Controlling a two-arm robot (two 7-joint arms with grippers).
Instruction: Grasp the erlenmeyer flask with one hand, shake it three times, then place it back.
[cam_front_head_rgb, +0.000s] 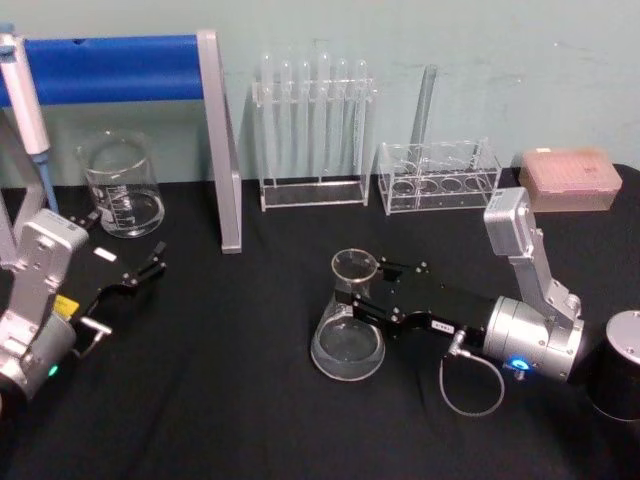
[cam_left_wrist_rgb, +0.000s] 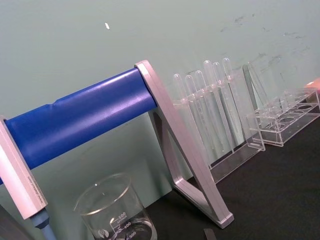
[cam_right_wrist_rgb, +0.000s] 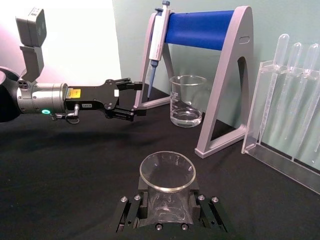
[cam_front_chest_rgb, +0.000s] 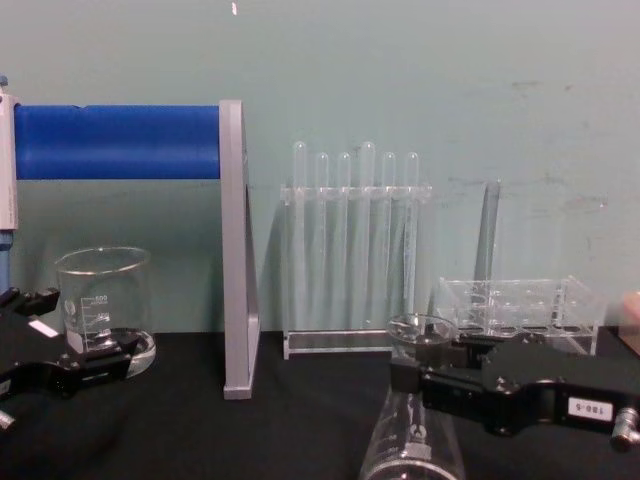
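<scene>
The erlenmeyer flask (cam_front_head_rgb: 347, 345) is clear glass and stands upright on the black table, right of centre. My right gripper (cam_front_head_rgb: 358, 290) reaches in from the right, and its black fingers press both sides of the flask's neck just below the flared rim. The right wrist view looks down on the flask (cam_right_wrist_rgb: 167, 172) with the right gripper (cam_right_wrist_rgb: 167, 200) clamped on the neck. In the chest view the flask (cam_front_chest_rgb: 412, 445) rises into the right gripper (cam_front_chest_rgb: 410, 365). My left gripper (cam_front_head_rgb: 152, 262) hovers open at the left, far from the flask, also visible as the left gripper (cam_right_wrist_rgb: 142, 98).
A graduated beaker (cam_front_head_rgb: 122, 190) stands at the back left beside a blue-barred pipette stand (cam_front_head_rgb: 215, 140) holding a pipette (cam_front_head_rgb: 22, 100). Behind the flask are a test tube rack (cam_front_head_rgb: 312, 130), a low clear rack (cam_front_head_rgb: 440, 178) and a pink tip box (cam_front_head_rgb: 568, 178).
</scene>
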